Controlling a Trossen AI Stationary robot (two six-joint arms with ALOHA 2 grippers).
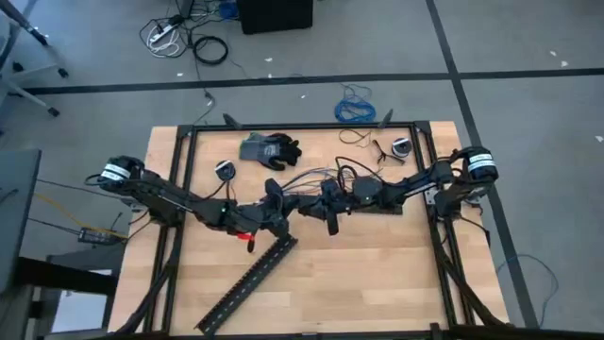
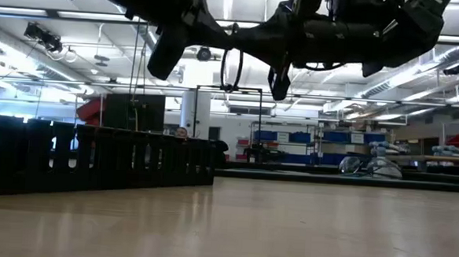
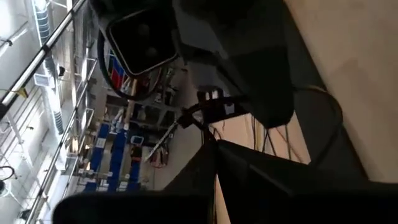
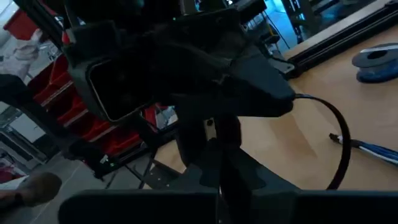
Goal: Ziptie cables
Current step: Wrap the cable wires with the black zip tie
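- Gloves (image 1: 269, 148), dark and crumpled, lie behind my arms; long black perforated strip (image 1: 247, 283) slants across pale wood table (image 1: 377, 274).
- Cables (image 1: 311, 176), thin and looping, hang between left gripper (image 1: 272, 196) and right gripper (image 1: 329, 206); I cannot tell either grip.

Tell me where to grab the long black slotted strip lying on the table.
Probably mid-length on the black strip, with the fingers coming straight down from above and closing across its narrow width. It lies flat and diagonal, with bare table along both long edges there.
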